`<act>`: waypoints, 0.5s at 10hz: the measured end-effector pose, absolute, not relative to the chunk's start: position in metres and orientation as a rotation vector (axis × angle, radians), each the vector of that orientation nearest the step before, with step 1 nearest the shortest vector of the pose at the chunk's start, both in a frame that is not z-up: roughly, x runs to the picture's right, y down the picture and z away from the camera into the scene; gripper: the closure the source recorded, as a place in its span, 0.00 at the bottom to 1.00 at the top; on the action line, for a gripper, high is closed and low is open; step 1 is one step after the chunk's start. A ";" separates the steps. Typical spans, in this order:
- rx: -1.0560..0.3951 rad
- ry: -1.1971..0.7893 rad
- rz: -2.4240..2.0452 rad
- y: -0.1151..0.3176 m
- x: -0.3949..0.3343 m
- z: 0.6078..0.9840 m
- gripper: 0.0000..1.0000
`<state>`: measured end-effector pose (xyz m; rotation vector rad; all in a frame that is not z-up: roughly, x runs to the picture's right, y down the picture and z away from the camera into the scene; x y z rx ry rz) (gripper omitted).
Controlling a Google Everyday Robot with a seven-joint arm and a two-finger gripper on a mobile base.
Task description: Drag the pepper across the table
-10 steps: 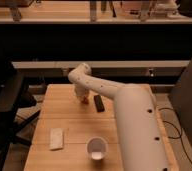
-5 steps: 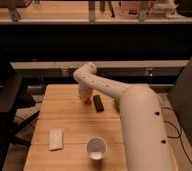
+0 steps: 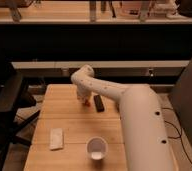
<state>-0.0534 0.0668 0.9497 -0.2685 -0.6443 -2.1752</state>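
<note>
The pepper [image 3: 84,102] sits at the far end of the surface [image 3: 69,125], right under the hand [image 3: 82,96] (can't tell its state). Looks light and smooth, likely to roll, so push low against its side.

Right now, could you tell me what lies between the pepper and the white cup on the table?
Only bare tabletop separates the pepper, under the pincer, from the cup in the camera view.
</note>
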 end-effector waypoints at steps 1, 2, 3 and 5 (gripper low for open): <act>-0.275 -0.641 -2.189 0.069 -0.049 0.950 0.99; -0.276 -0.645 -2.199 0.072 -0.053 0.951 0.99; -0.276 -0.649 -2.206 0.074 -0.058 0.951 0.99; -0.278 -0.657 -2.217 0.078 -0.063 0.951 0.99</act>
